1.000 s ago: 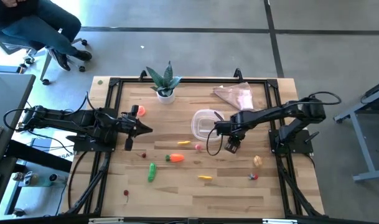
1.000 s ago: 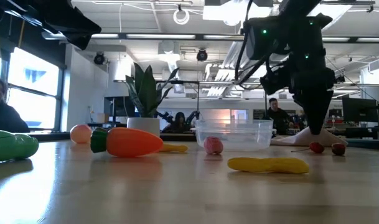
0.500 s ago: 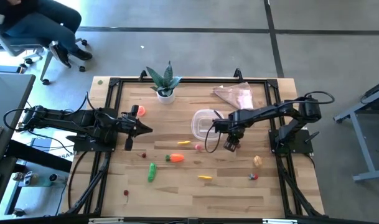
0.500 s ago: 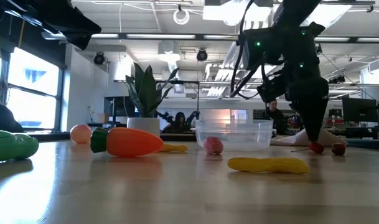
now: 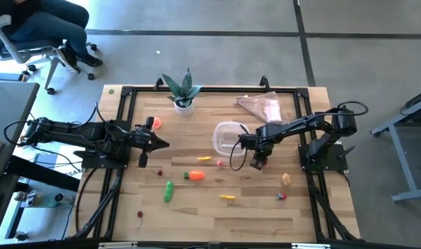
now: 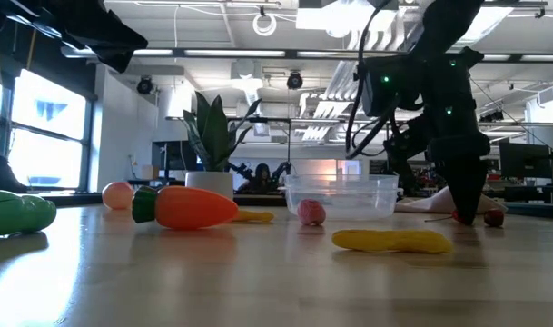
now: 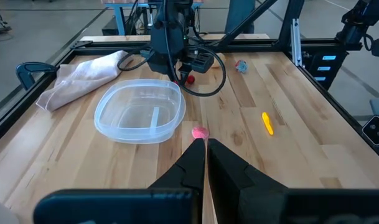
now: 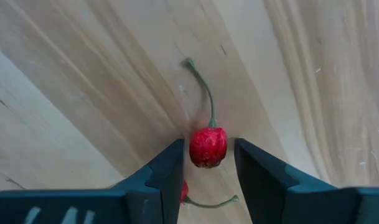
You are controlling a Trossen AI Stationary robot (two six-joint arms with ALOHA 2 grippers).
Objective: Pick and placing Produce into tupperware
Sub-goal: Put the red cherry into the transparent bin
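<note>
My right gripper (image 5: 257, 162) points straight down just right of the clear round tupperware (image 5: 228, 137). It is open, and its fingertips (image 8: 208, 163) stand on either side of a small red berry (image 8: 208, 147) that lies on the table, its green stem pointing away. A narrow gap shows on each side of the berry. A second red berry (image 8: 184, 190) peeks out behind one finger. An orange carrot (image 5: 194, 176), a green cucumber (image 5: 169, 191), yellow pieces (image 5: 227, 198), a peach (image 5: 157, 124) and a potato (image 5: 286, 178) lie scattered. My left gripper (image 5: 165, 144) waits shut at the table's left.
A pinkish cloth (image 5: 262, 107) lies at the far right. A spiky plant in a white pot (image 5: 182, 90) stands at the far edge. A small pink piece (image 5: 220, 163) and a yellow piece (image 5: 204, 158) lie near the tupperware's near side. A black frame borders the table.
My right gripper has come down toward the table, so that its fingertips now stand low around the red berry. Its finger gap looks the same throughout.
</note>
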